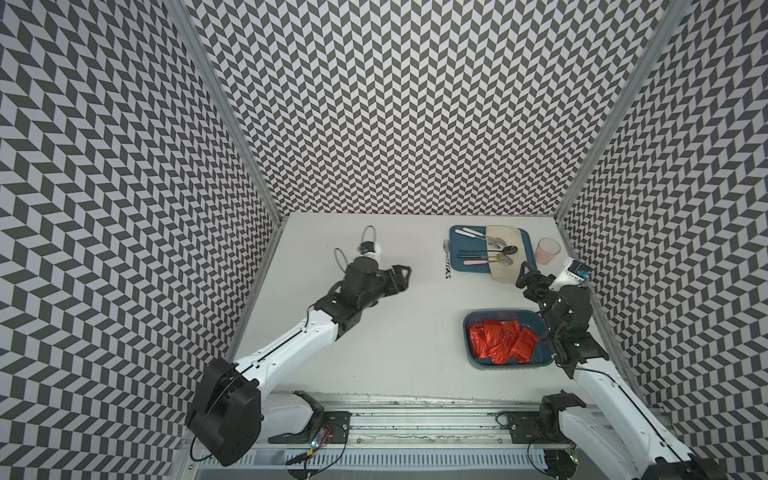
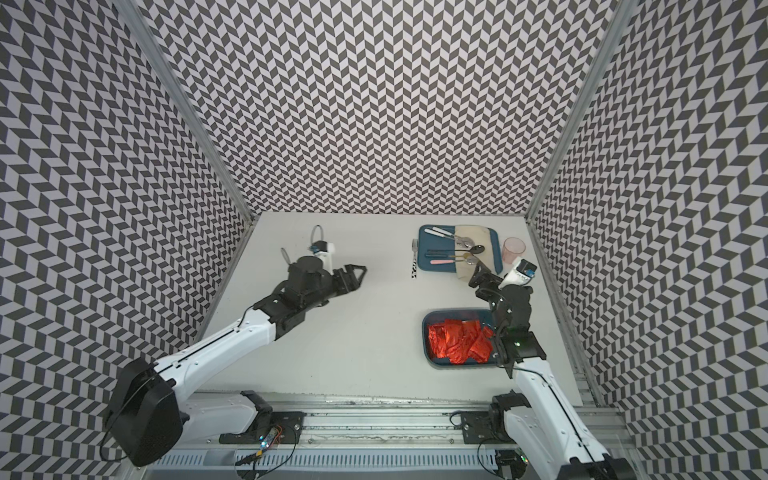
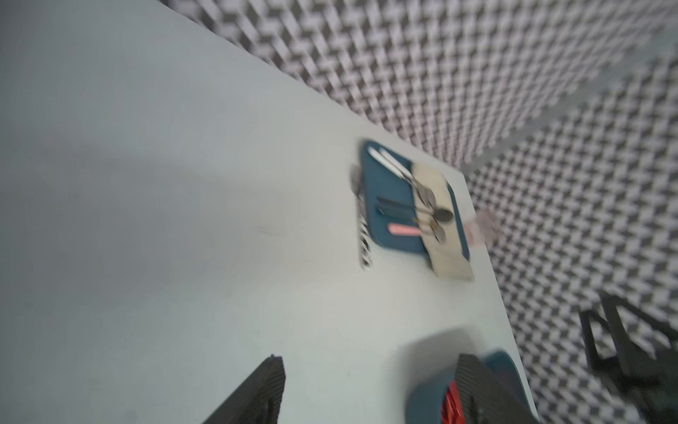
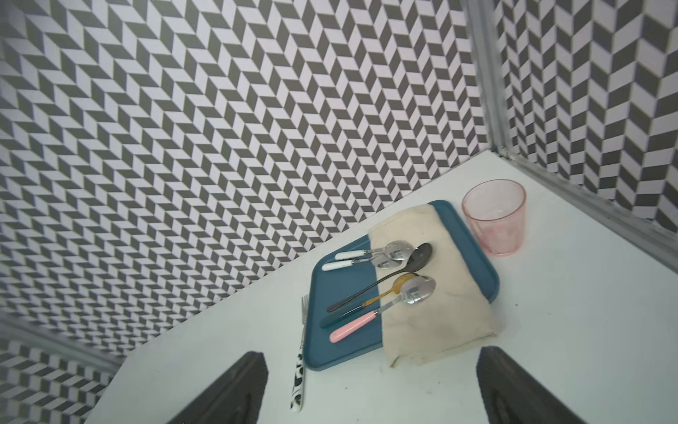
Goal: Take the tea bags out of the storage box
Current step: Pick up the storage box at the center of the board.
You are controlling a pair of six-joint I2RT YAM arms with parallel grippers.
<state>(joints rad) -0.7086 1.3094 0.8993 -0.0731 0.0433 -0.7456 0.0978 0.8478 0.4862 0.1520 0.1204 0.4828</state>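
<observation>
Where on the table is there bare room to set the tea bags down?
Widest bare patch: the table left of the storage box, out to the left gripper. A strip also lies between box and rail. Crowded: far right, with tray, fork, cup and right gripper.

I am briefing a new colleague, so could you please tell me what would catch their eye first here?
The shiny red tea bags piled in the dark blue box beside the right arm stand out most. Black-and-white zigzag walls surround everything, and a blue tray of spoons sits farther back.
</observation>
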